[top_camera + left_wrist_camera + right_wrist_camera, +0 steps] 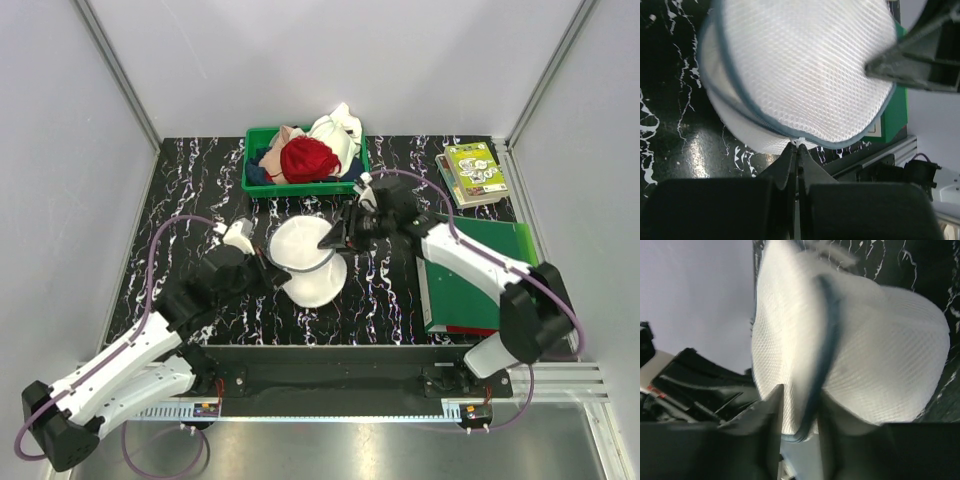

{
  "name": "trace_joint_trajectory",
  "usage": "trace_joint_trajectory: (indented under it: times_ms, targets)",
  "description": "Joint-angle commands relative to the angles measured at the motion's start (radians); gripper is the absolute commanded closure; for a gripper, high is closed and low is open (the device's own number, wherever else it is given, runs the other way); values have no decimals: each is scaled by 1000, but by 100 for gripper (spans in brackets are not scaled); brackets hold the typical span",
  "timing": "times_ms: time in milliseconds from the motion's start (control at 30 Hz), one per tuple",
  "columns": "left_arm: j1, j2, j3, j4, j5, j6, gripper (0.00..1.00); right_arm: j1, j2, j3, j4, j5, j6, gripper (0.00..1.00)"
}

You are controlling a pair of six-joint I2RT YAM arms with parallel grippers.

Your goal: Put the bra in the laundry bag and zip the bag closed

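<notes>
The left jaws are closed, pinching the bag (805, 70) at its near-left rim, right where the grey zip (826, 340) curves past. That pinch reads as an anchor: it keeps the soft mesh taut and stops the bag sliding while the other arm works the zip.

The right jaws stand a little apart astride the zip on the far-right side, with the seam running between them. They do not clearly clamp it. The right wrist view is blurred and no slider can be made out. Coming in from the opposite side makes sense, as any pull along the zip is then met by the left hold.

The bag is held up above mid-worktop (200, 190), tipped up between the two arms, just near of the green bin (250, 165) of clothes. Its two round halves bulge, and where the zip shows they part at the left.

The bra shows in no view. Going by the puffed halves, I judge it is inside the bag, though the mesh hides it. How far round the zip is shut cannot be told.
</notes>
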Motion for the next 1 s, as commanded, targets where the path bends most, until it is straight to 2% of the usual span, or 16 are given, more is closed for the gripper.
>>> trace_joint_trajectory:
  times_ms: [0, 33, 67, 133, 200, 267, 367, 467, 500, 633, 700, 733, 767, 833, 900, 967]
  targets:
    - [-4, 29, 2, 162, 140, 28, 100, -4, 81, 201, -223, 30, -116, 49]
    - [-4, 37, 2, 175, 144, 22, 100, -4, 66, 216, -339, 110, -138, 43]
    - [-6, 42, 2, 191, 152, 17, 100, -1, 46, 219, -375, 174, -138, 32]
    - [-7, 68, 2, 210, 171, 7, 100, 19, -23, 214, -491, 391, -143, 22]
    - [-13, 86, -7, 244, 200, -4, 100, 59, -60, 211, -573, 564, -144, 14]
    - [-28, 109, -7, 273, 215, -15, 100, 89, -109, 190, -652, 656, -102, 9]
    - [-62, 137, 2, 280, 207, -13, 100, 125, -187, 116, -667, 646, 3, 5]
    - [-96, 149, 8, 297, 200, -24, 100, 177, -286, -3, -476, 574, 179, 7]
    - [-105, 151, 8, 297, 197, -30, 100, 210, -316, -35, -346, 547, 290, 9]
    - [-144, 155, 16, 308, 177, -38, 100, 281, -286, -138, -100, 563, 474, 29]
    - [-159, 160, 19, 307, 175, -36, 100, 307, -245, -160, -20, 565, 529, 34]
    - [-164, 163, 19, 308, 177, -35, 100, 314, -237, -165, 0, 565, 535, 37]
    - [-171, 161, 19, 305, 177, -32, 100, 317, -232, -165, 6, 609, 538, 48]
    - [-173, 157, 11, 290, 181, -26, 100, 312, -226, -166, 9, 631, 529, 56]
    - [-170, 134, 13, 249, 165, -4, 100, 304, -255, -181, 8, 649, 488, 87]
    - [-156, 97, 24, 138, 90, 17, 100, 263, -299, -218, 8, 605, 448, 100]
